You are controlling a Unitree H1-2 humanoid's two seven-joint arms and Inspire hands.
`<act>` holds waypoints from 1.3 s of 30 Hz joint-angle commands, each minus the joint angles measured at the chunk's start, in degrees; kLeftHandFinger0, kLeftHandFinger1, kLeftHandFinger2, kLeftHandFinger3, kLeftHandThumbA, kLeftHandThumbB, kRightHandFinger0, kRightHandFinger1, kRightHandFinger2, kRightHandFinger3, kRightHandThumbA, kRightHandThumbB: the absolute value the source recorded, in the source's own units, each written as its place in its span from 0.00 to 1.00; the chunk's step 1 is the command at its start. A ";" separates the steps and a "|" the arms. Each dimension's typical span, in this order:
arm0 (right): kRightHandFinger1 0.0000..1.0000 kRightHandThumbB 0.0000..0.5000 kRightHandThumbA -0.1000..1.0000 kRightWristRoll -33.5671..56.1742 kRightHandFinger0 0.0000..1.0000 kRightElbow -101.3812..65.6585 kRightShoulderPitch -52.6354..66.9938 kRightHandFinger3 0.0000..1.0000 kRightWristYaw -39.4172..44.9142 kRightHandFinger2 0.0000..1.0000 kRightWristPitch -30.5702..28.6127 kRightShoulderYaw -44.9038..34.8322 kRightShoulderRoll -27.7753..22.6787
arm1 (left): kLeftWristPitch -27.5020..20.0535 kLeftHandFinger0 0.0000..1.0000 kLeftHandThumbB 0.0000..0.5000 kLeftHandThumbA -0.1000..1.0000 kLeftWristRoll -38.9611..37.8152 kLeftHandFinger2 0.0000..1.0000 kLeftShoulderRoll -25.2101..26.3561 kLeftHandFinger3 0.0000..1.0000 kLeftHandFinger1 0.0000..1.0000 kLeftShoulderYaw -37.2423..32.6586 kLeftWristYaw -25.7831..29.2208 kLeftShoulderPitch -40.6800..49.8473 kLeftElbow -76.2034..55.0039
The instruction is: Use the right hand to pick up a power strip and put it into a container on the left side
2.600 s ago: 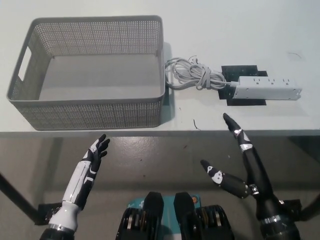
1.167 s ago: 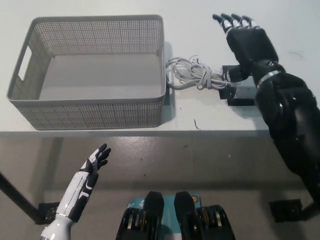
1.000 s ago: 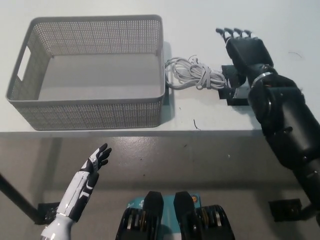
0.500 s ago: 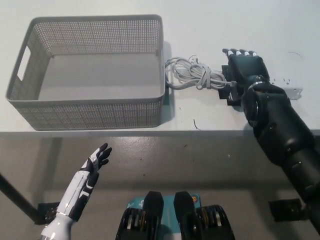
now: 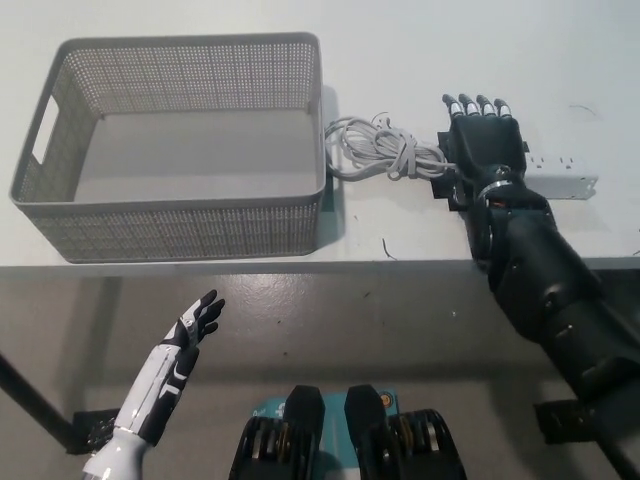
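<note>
Head view: the black right hand [image 5: 484, 145], fingers straight and apart, holding nothing, now lies flat over the left end of the white power strip [image 5: 560, 183] on the table [image 5: 420, 50], lower than half a second ago. The strip's coiled cord [image 5: 375, 152] lies just beside the empty grey basket [image 5: 170, 205]. The white left hand [image 5: 190, 335] stays open below the table edge.

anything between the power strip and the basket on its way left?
Only its own coiled cord, lying between the power strip and the basket's right wall. That wall must be cleared too. The right hand is over the strip.
</note>
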 commanded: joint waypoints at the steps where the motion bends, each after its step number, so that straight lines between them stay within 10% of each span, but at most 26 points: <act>1: 1.00 0.56 1.00 2.19 1.00 13.55 -7.42 1.00 -32.78 1.00 -9.44 -0.37 3.75 | -1.27 1.00 0.50 1.00 -0.92 1.00 0.77 1.00 1.00 -0.08 -0.87 -0.82 -1.20; 7: 1.00 0.48 1.00 5.98 1.00 17.45 -8.77 1.00 -35.28 1.00 -14.88 -2.70 4.84 | -0.29 1.00 0.50 1.00 -1.62 1.00 0.86 1.00 1.00 -0.13 -1.33 -1.19 -1.39; 10: 1.00 0.48 0.74 9.61 0.98 19.36 -9.26 1.00 -33.29 1.00 -17.27 -5.40 5.08 | -0.15 1.00 0.51 1.00 -1.90 1.00 1.01 1.00 1.00 -0.04 -1.49 -1.60 -1.27; 16: 0.20 0.53 0.05 11.89 0.06 22.43 -9.97 0.40 -33.98 0.32 -18.46 -7.47 4.53 | -0.23 1.00 0.50 1.00 -1.18 1.00 1.43 1.00 1.00 -0.14 -1.58 -2.27 -1.29; 17: 0.02 0.45 0.00 12.11 0.00 22.79 -10.01 0.28 -34.12 0.23 -19.15 -7.59 4.30 | -0.22 1.00 0.50 1.00 -1.34 1.00 1.48 1.00 1.00 -0.16 -1.69 -2.36 -1.29; 19: 0.00 0.36 0.00 12.08 0.00 23.33 -9.96 0.14 -34.93 0.12 -21.44 -7.27 3.75 | -0.19 1.00 0.50 1.00 -1.72 1.00 1.49 1.00 1.00 -0.12 -1.80 -2.45 -1.23; 22: 0.08 0.37 0.00 12.36 0.00 24.06 -10.05 0.47 -34.57 0.58 -22.87 -6.77 3.21 | 0.16 1.00 0.50 1.00 -1.97 1.00 1.50 1.00 1.00 -0.14 -1.90 -2.50 -1.27; 27: 0.18 0.32 0.00 12.74 0.00 24.58 -10.43 0.76 -35.78 0.68 -24.44 -5.22 2.85 | 0.36 1.00 0.49 1.00 -2.57 1.00 1.50 1.00 1.00 -0.13 -2.20 -2.60 -1.43; 37: 0.26 0.35 0.00 13.22 0.00 24.22 -11.94 0.82 -39.11 0.78 -27.62 -2.55 1.67 | 0.46 1.00 0.49 1.00 -2.26 1.00 1.48 1.00 1.00 0.05 -2.39 -2.46 -1.40; 39: 0.21 0.33 0.00 12.84 0.00 23.98 -13.02 0.66 -40.07 0.70 -27.22 -1.57 1.03 | 0.42 1.00 0.50 1.00 -2.65 1.00 1.39 1.00 1.00 0.02 -2.50 -2.41 -1.38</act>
